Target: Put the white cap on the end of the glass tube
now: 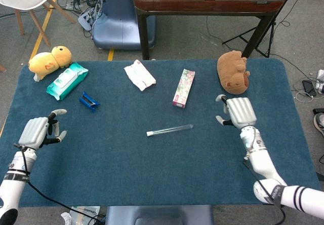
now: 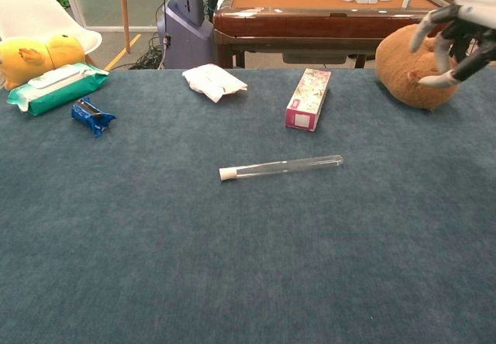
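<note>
Apparently capped already: glass tube [image 1: 170, 129] with white cap [image 2: 227, 173] lies mid-table, light, fragile, rolls easily; grasp mid-length. Left hand [image 1: 36, 132] and right hand [image 1: 239, 112] both empty, fingers loosely apart.

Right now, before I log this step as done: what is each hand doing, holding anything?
Left hand: open, fingers loosely curled, holding nothing.
Right hand: open, holding nothing; the capped glass tube lies alone on the table.

Glass tube [image 2: 288, 166] looking clear and glossy, white cap [image 2: 227, 173] probably matt plastic; surface [image 2: 232, 266] showing matt, napped blue cloth.
</note>
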Tool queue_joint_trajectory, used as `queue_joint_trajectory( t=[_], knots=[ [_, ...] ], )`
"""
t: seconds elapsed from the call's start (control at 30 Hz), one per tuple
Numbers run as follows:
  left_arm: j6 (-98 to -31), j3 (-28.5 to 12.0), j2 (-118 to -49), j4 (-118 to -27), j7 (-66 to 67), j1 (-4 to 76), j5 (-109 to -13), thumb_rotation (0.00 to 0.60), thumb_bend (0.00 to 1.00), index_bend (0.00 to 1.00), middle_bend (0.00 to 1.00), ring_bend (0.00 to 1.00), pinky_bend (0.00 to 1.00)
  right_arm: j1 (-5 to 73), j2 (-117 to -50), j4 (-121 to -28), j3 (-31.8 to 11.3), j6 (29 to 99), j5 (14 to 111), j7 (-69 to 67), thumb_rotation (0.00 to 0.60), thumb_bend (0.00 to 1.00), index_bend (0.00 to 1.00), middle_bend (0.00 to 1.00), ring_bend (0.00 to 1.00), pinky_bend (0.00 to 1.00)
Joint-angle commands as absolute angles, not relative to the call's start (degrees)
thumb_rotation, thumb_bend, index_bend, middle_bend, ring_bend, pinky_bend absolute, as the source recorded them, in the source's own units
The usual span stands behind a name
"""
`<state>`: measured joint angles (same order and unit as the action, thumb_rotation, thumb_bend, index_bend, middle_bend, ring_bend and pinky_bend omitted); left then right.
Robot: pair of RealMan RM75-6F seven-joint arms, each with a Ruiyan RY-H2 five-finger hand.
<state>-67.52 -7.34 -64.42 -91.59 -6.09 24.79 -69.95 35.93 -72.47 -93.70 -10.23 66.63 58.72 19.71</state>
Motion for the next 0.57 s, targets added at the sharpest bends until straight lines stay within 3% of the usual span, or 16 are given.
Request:
queue_joint_trajectory(
  t=[0.03,0.37,0.57],
  knots=[
    [-71.61,-5.79,-65.41,-91.1,-2.83,21.84,-70.49,0.6,0.31,0.26,0.61,0.57,0.71,30.44,-68.58,-98.12,-6.77,72.27,63.38,18.03,0.6,0.25,0.37,0.6,0.54,0.74],
    [-83.28,-3.46,-69.38,-92.9,2.51,15.1,-75.77,0.6,0.31,0.26,0.59,0.55,0.61,19.03,-63.72,-104.46,-1.02,83.07,70.48,15.62,0.6,0.26,0.42,0.59,0.54,0.74],
    [-85.9,-2.33,-69.98,-94.35,4.7,12.88,-78.14,0.6,0.31,0.25,0.59,0.55,0.6,15.87,-63.7,-104.38,0.04,84.66,72.92,13.88,0.6,0.26,0.42,0.59,0.54,0.74]
  ],
)
